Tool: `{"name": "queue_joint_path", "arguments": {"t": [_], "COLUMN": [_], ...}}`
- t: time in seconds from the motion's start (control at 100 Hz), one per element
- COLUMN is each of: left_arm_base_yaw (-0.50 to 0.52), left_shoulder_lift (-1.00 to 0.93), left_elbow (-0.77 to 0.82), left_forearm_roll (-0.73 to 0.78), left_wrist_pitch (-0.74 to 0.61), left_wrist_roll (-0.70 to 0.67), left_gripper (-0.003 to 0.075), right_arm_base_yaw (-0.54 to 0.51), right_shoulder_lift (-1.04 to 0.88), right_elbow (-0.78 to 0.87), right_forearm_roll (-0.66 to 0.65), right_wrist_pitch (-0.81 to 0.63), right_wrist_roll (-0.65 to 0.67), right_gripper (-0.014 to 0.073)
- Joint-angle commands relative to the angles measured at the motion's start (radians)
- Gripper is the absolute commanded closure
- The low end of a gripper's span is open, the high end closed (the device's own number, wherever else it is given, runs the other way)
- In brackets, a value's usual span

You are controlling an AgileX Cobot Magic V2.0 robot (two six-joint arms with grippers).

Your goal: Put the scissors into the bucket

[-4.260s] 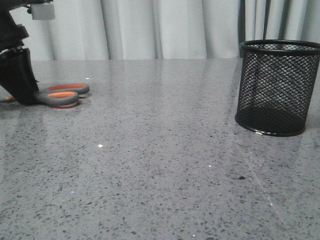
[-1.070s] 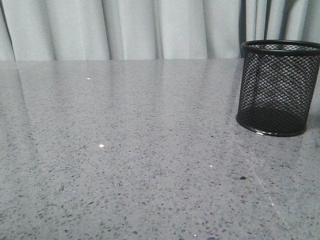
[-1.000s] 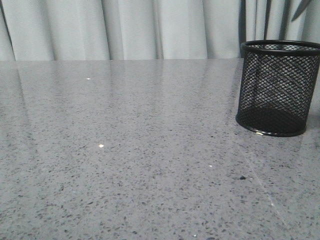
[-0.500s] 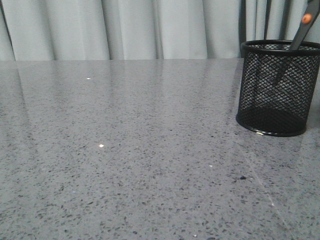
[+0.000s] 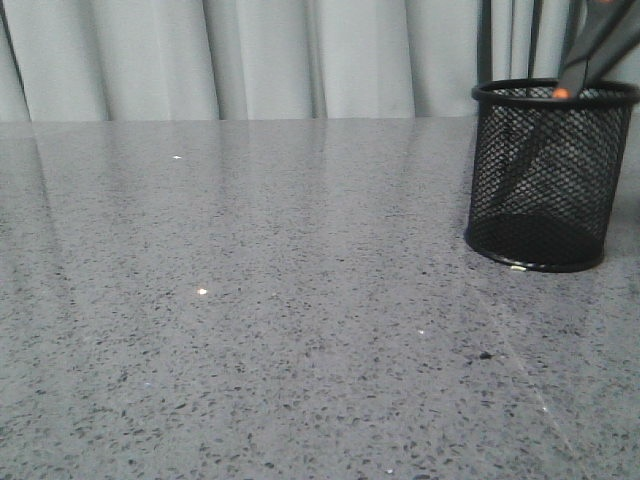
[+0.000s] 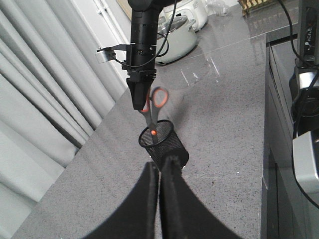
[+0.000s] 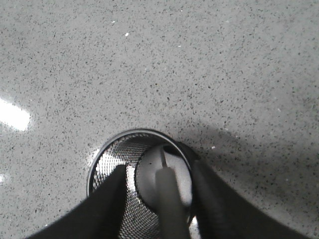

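The black wire-mesh bucket [image 5: 548,180] stands at the table's far right. The scissors [image 5: 590,55] stand tilted in it, blades inside, the orange pivot dot at rim height and the grey handles above the rim. In the left wrist view my right gripper [image 6: 140,103] hangs over the bucket [image 6: 167,147] beside the scissors' handles [image 6: 155,102]. In the right wrist view I look down into the bucket [image 7: 107,169]. The scissors [image 7: 169,199] rise between the spread fingers [image 7: 112,199] with a gap on each side. My left gripper [image 6: 159,167] is shut and empty, held back from the bucket.
The grey speckled table [image 5: 280,300] runs left of the bucket, with pale curtains [image 5: 300,60] behind it. The left wrist view shows white appliances [image 6: 177,30] at the table's far end, the table's side edge [image 6: 264,104] and cabled equipment [image 6: 305,84] beyond it.
The scissors, which first lay at the table's far left under a gripper, came down from above and sank blades-first into the bucket. The bucket has shifted slightly to the left.
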Motion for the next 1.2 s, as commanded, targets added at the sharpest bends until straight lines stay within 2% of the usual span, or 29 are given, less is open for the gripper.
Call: {"name": "queue_joint_path", "arguments": {"t": [0.0,0.18,0.27,0.34,0.45,0.51,0.59,0.73,0.9,1.02,1.19], "left_arm_base_yaw": [-0.006,-0.006,-0.006,-0.006,-0.006,-0.006,-0.006,-0.006,-0.006,-0.006,-0.006], "left_shoulder_lift": [0.015,0.015,0.015,0.015,0.015,0.012,-0.005,-0.077,-0.205,-0.259,-0.27], "left_elbow": [-0.02,-0.02,-0.02,-0.02,-0.02,-0.012,0.025,0.138,0.343,0.477,0.576], "left_forearm_roll": [-0.014,-0.002,0.081,0.219,0.492,0.628,0.756,0.813,0.811,0.812,0.765], "left_wrist_pitch": [-0.079,-0.096,-0.142,-0.175,-0.182,-0.177,-0.183,-0.233,-0.394,-0.472,-0.496], "left_wrist_roll": [-0.011,-0.014,-0.112,-0.26,-0.519,-0.63,-0.737,-0.797,-0.799,-0.799,-0.799], "left_gripper": [0.074,0.074,0.074,0.074,0.074,0.074,0.074,0.074,0.074,0.074,0.074], "right_arm_base_yaw": [-0.004,-0.004,-0.004,-0.004,-0.004,-0.004,-0.004,-0.004,-0.004,-0.004,-0.004], "right_shoulder_lift": [-0.026,-0.026,-0.036,-0.052,-0.112,-0.165,-0.248,-0.471,-0.815,-1.016,-1.252], "right_elbow": [-0.033,-0.101,-0.176,-0.231,-0.271,-0.262,-0.227,-0.048,0.331,0.589,0.806], "right_forearm_roll": [0.038,0.038,0.04,0.055,0.073,0.069,0.067,0.053,0.018,0.012,0.017], "right_wrist_pitch": [-0.056,-0.062,-0.06,-0.062,-0.083,-0.1,-0.104,-0.182,-0.411,-0.524,-0.684], "right_wrist_roll": [-0.001,-0.001,-0.001,-0.001,-0.001,-0.003,-0.028,-0.081,-0.112,-0.112,-0.112], "right_gripper": [0.0227,0.0229,0.0257,0.0356,0.0671,0.0637,0.0639,0.0639,0.0639,0.0639,0.0639]}}
